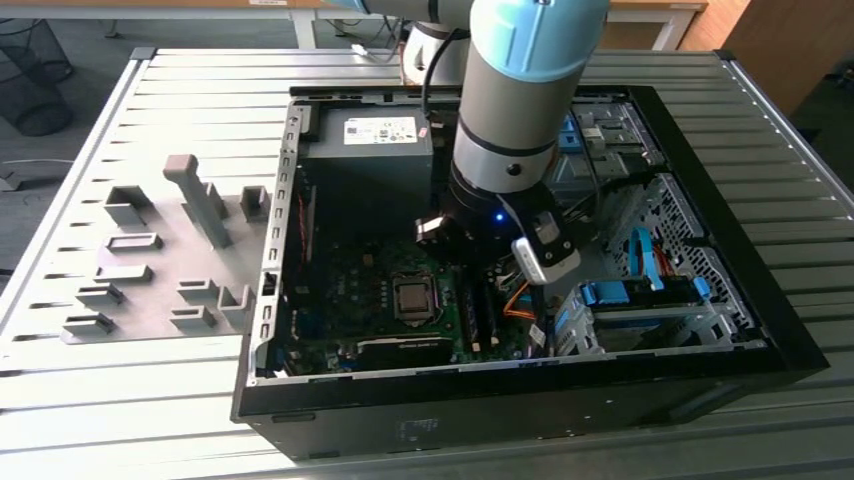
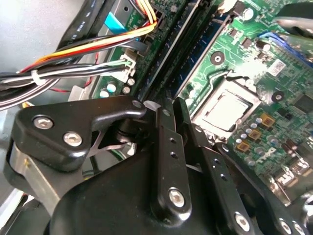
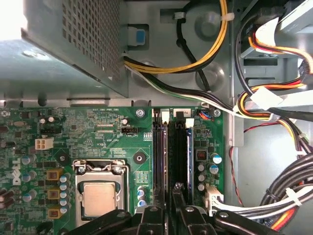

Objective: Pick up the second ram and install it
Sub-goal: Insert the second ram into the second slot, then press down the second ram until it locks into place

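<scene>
The second ram (image 2: 203, 51) appears as a thin blue edge standing in the slot line just beside the processor socket (image 2: 227, 110), on the socket's side toward the bundled cables (image 2: 73, 54). In the first wrist view the same blue edge (image 3: 189, 156) runs alongside the neighbouring black slot (image 3: 160, 156), which lies between it and the socket (image 3: 99, 196). The claw (image 2: 171, 105) sits right over that slot pair. I cannot tell whether it is clenched on the stick or has let go, because its own body covers the contact. By this, the step in hand looks like the install rather than the pick-up: the arm (image 1: 514, 130) reaches down inside the open case (image 1: 747, 330), past the power supply (image 1: 367, 150), above the socket (image 1: 414, 297), well apart from the grey holder blocks (image 1: 200, 200) out on the tabletop (image 1: 200, 100). Seating would call for straight, even pressure along the stick's length, kept square to the slot.
</scene>
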### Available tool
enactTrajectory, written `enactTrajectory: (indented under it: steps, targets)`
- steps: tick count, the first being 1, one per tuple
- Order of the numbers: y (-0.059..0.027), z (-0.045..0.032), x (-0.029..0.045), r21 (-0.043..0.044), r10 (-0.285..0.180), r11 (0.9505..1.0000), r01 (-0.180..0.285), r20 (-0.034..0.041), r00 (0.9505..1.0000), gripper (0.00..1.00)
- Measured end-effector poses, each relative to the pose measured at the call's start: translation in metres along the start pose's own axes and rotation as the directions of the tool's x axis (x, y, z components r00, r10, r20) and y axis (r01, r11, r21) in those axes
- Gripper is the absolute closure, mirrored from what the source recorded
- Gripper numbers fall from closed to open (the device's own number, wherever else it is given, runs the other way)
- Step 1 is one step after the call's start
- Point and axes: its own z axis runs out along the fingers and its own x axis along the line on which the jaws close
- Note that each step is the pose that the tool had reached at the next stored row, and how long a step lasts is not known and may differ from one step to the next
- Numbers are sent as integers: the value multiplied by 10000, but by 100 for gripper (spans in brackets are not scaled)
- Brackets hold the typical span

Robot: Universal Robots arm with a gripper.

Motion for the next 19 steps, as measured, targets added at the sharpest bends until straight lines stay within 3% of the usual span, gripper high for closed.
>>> enactTrajectory:
  steps: [6,8,10,19]
  targets:
    - [0,-139,2,2,0,10000,0,-1,10000,79]
    - [1,-138,2,-2,-1,10000,1,1,10000,80]
    - [0,-139,2,0,0,10000,0,0,10000,89]
    - [0,-141,2,2,0,10000,0,-1,10000,89]
